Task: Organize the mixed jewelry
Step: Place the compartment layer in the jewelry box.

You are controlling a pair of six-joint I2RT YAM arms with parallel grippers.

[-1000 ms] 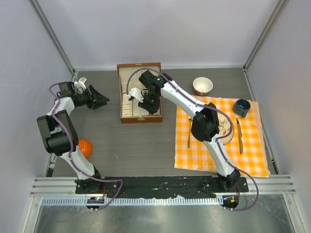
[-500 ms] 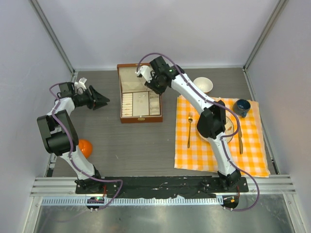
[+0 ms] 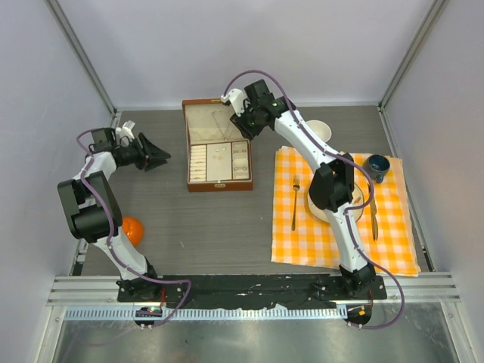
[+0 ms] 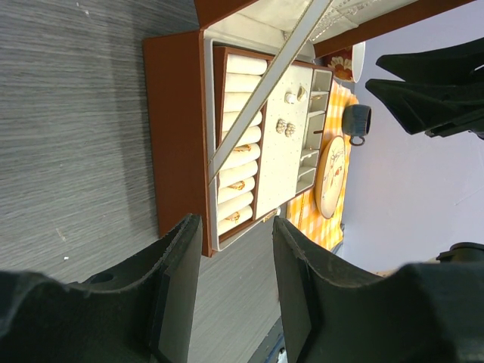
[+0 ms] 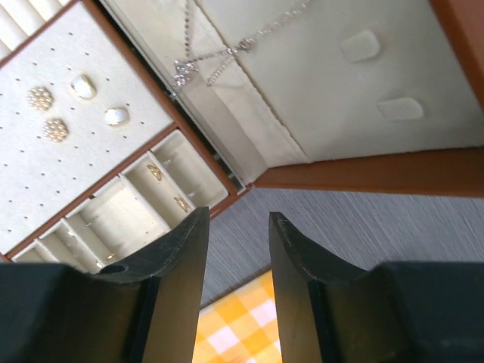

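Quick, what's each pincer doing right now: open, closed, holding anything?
Left pincer: open, holding nothing.
Right pincer: open, holding nothing, above the right edge of the brown wooden jewelry box.

The open jewelry box (image 3: 219, 185) sits on the surface (image 3: 219, 234) left of the cloth (image 3: 325, 243), its lid (image 3: 200, 121) lying back behind it. A chain necklace (image 5: 243, 47) lies in the lid, stud earrings (image 5: 82, 87) in the middle section, rings (image 5: 155, 172) in the right compartments. On the cloth, fork (image 3: 294, 203), plate (image 3: 357, 212) and knife (image 3: 373, 215) run left to right, with a mug (image 3: 376, 167) behind them. A bowl (image 3: 321, 134) stands behind the cloth.
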